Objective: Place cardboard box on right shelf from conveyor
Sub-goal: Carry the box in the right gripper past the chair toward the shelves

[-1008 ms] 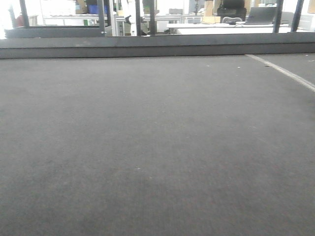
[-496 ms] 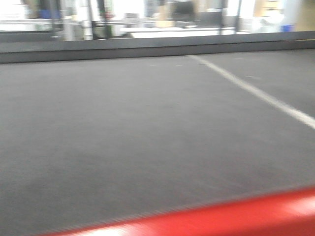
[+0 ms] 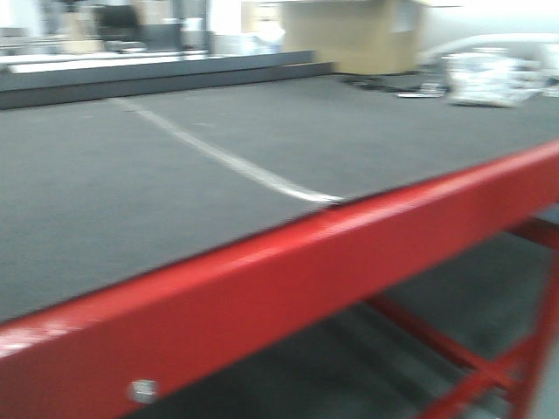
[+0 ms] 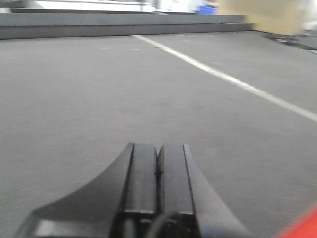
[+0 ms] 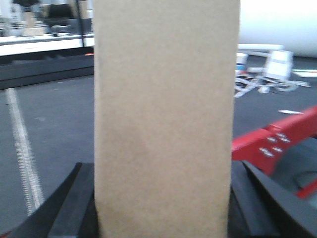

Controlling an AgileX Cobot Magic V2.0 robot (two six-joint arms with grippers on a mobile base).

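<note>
Tan plain cardboard box stands upright, long axis vertical, clamped by its side faces in our right gripper, with the dark grey woven conveyor belt behind it. Our left gripper hangs pinched together and empty over the belt. The steel shelf shows in no view, so we judge the right arm alone must carry the box rightward.

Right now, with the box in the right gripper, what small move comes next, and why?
Probably carry it rightward, away from the conveyor: the cardboard box sits clamped in the right gripper, and no shelf is in view yet.
</note>
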